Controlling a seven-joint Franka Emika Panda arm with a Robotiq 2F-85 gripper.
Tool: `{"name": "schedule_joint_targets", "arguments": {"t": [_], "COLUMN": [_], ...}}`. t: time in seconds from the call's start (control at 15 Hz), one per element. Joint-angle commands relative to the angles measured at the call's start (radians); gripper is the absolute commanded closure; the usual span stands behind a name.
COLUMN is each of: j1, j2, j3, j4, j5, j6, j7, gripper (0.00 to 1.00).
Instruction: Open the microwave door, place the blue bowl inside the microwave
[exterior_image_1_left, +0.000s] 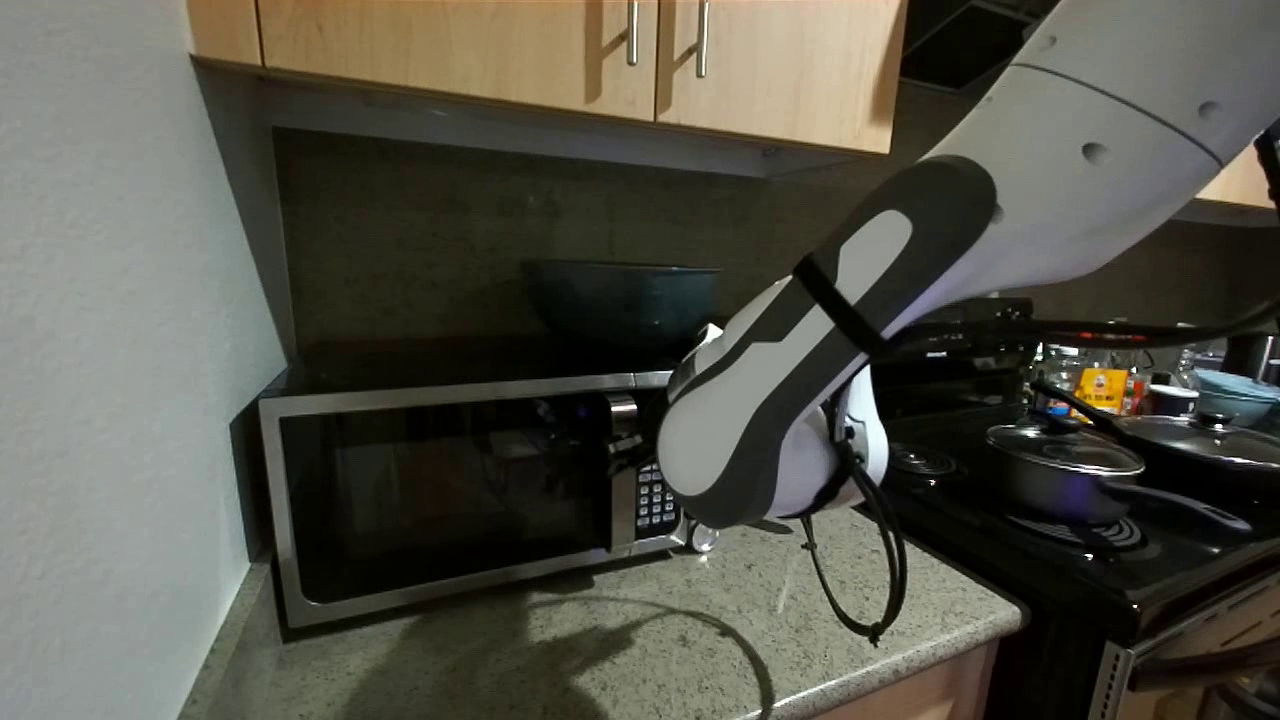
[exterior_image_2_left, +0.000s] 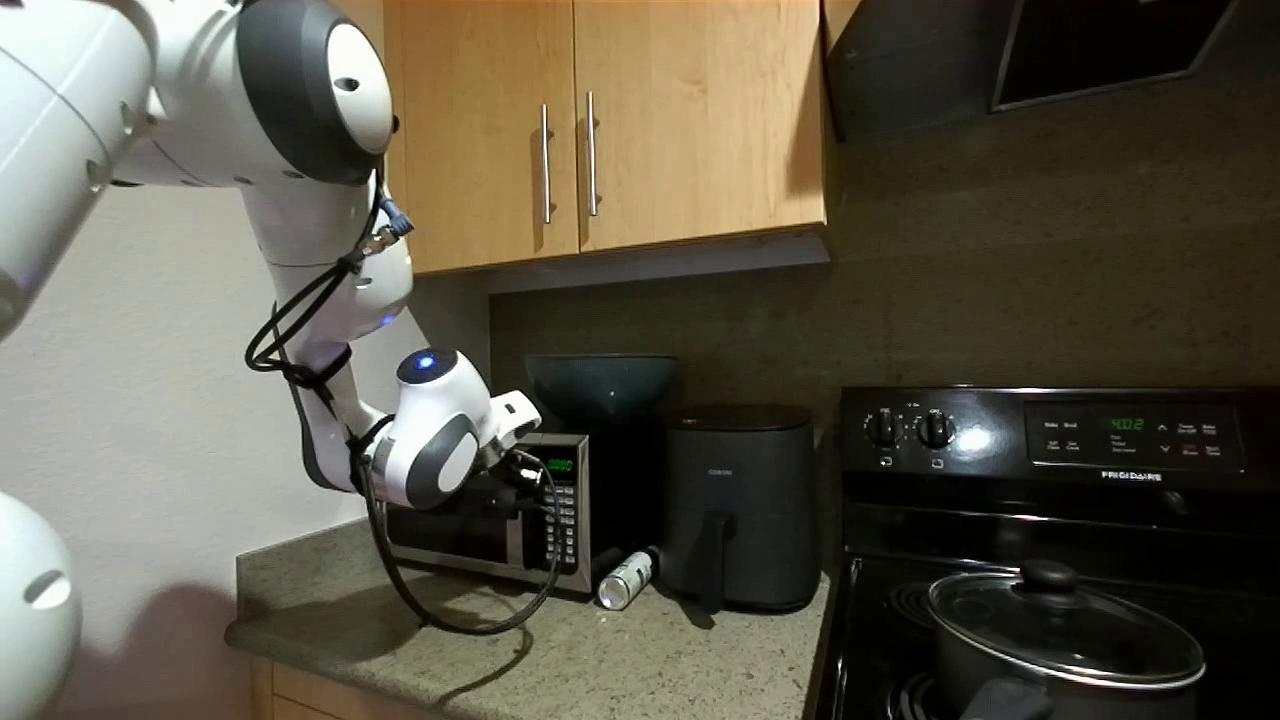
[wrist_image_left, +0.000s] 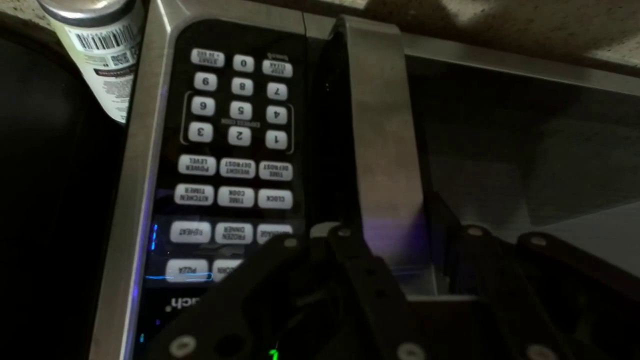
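The stainless microwave (exterior_image_2_left: 585, 500) sits on the counter with its door (exterior_image_1_left: 430, 500) closed. In the wrist view, which stands upside down, the steel door handle (wrist_image_left: 382, 125) runs between the fingers of my gripper (wrist_image_left: 395, 222). One finger lies along each side of it, close against the edges, so the jaws look shut on the handle. The contact itself is dark. Both exterior views show the gripper (exterior_image_1_left: 630, 455) at the handle's upper part, partly covered by the wrist in one of them. The blue bowl (exterior_image_1_left: 620, 300) rests upright on top of the microwave, apart from the gripper.
A can (exterior_image_2_left: 628, 580) lies on the counter right beside the microwave, in front of a black air fryer (exterior_image_2_left: 740, 520). Further right is the stove with a lidded pot (exterior_image_2_left: 1065, 650). A wall (exterior_image_1_left: 110, 300) bounds the left side; cabinets (exterior_image_1_left: 450, 50) hang above.
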Motion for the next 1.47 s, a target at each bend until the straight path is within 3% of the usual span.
{"name": "schedule_joint_targets", "arguments": {"t": [0.0, 0.27, 0.47, 0.6, 0.67, 0.73, 0.8, 0.87, 0.93, 1.0, 1.07, 1.13, 1.2, 1.4], "j1": [0.028, 0.020, 0.057, 0.034, -0.053, 0.004, -0.007, -0.072, -0.068, -0.081, -0.093, -0.102, -0.114, -0.151], "j2": [-0.068, -0.146, -0.233, -0.323, -0.369, -0.410, -0.441, -0.463, -0.318, -0.330, -0.329, -0.327, -0.330, -0.335], "j3": [-0.030, -0.030, -0.081, -0.042, 0.046, 0.008, 0.028, 0.093, 0.116, 0.137, 0.150, 0.155, 0.170, 0.226], "j4": [-0.055, -0.106, -0.148, -0.185, -0.204, -0.210, -0.219, -0.237, -0.151, -0.168, -0.169, -0.166, -0.168, -0.171], "j5": [0.023, 0.021, 0.027, 0.016, -0.074, 0.036, 0.054, -0.027, -0.038, -0.041, -0.043, -0.045, -0.028, 0.026], "j6": [-0.017, -0.106, -0.295, -0.469, -0.553, -0.631, -0.690, -0.703, -0.642, -0.648, -0.645, -0.645, -0.634, -0.590], "j7": [-0.006, -0.002, 0.003, 0.006, 0.086, 0.006, 0.009, 0.088, 0.053, 0.052, 0.051, 0.050, 0.031, -0.001], "gripper": [0.91, 0.91, 0.91, 0.91, 0.91, 0.91, 0.91, 0.91, 0.91, 0.66, 0.66, 0.41, 0.40, 0.22]}}
